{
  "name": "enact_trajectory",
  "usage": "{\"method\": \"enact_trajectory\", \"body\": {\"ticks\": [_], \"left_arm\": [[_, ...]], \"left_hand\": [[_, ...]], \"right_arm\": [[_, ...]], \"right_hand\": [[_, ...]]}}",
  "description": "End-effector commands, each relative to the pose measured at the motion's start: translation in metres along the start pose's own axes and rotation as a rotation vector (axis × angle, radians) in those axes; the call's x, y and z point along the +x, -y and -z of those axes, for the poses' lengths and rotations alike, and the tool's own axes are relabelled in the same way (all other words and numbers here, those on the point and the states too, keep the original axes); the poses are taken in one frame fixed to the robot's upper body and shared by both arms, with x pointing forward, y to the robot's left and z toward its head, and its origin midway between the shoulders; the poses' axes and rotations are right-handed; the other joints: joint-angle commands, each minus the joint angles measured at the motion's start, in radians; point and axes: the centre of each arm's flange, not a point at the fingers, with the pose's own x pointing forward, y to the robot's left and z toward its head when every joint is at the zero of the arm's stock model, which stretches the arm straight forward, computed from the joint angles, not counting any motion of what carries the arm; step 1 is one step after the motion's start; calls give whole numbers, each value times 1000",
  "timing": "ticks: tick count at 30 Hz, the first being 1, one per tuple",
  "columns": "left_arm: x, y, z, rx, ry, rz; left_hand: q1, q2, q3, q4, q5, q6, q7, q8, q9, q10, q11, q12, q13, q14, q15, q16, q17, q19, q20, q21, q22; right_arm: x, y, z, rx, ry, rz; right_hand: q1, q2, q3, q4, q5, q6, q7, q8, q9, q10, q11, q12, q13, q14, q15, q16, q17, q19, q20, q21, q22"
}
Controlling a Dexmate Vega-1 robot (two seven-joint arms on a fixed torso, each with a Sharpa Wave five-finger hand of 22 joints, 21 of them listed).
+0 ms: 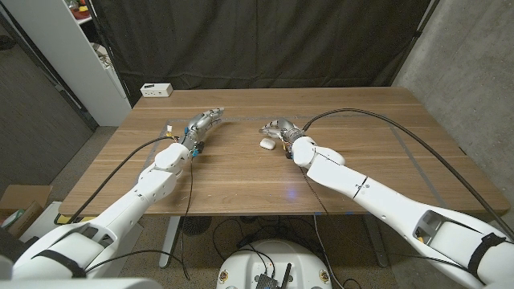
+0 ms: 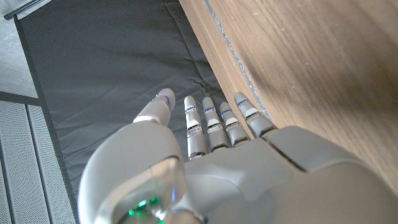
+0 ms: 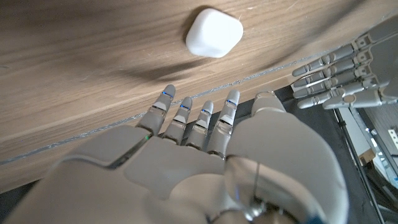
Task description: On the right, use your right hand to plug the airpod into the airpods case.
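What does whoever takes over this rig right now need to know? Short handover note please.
Right robot hand: holds nothing, fingers apart, hovering by the airpods case.
Left robot hand: holds nothing, fingers extended over the table, not involved.
Airpods case: white, on the table just ahead of the right robot hand's fingertips; in the head view it lies at that hand's left side. It looks closed, though I cannot be sure.
Airpod: I cannot make out a separate one in any view.
Done: nothing that can be confirmed.
Left: locate the airpod, take it with the right robot hand, plug it into the case.
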Motion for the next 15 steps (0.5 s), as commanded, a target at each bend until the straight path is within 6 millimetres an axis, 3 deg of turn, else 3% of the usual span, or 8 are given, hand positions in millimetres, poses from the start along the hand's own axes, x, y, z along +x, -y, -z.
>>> {"method": "enact_trajectory", "body": {"ticks": [1,4,5,10,15], "left_arm": [[-13,-6,-11,9,20,-10],[-18,-8,-14,11,25,-16],[-19,-9,-15,14,25,-18],[-29,-15,-20,18,49,-15],[-32,-19,-21,19,58,-16]], "left_hand": [[1,-1,1,0,7,4,1,-5,3,10,-4,6,5,8,-47,1,3,6,-1,-3,4],[1,-1,1,0,7,2,0,-5,3,8,-3,5,5,8,-48,1,3,6,-1,-3,4],[1,-2,1,0,7,2,-1,-5,3,8,-3,4,5,8,-48,1,3,6,-1,-3,4],[0,-2,0,0,7,-1,-3,-6,3,8,-3,4,5,8,-46,1,3,6,-1,-3,4],[-1,-3,0,0,6,-5,-5,-7,3,9,-6,4,5,8,-46,1,3,7,-1,-4,4]], "right_arm": [[-13,41,24,212,22,68],[-16,52,37,264,28,81],[-17,56,41,268,34,86],[-28,77,66,364,81,137],[-33,87,80,486,88,143]], "right_hand": [[-11,13,14,-2,13,-55,-23,5,3,-4,-1,-3,1,33,-90,6,-7,49,-17,15,6],[-13,15,25,-8,16,-86,-17,8,3,-2,2,-3,-2,56,-99,5,-16,88,-31,23,6],[-14,16,30,-11,17,-98,-4,9,3,-1,19,-3,-4,72,-100,6,-20,95,-32,22,6],[-9,18,45,-22,20,-121,-22,11,4,4,15,-2,-6,84,-101,-1,-28,132,-47,29,7],[-1,23,60,-34,22,-144,-5,11,3,11,15,-1,-9,91,-106,-7,-32,149,-61,30,7]]}}
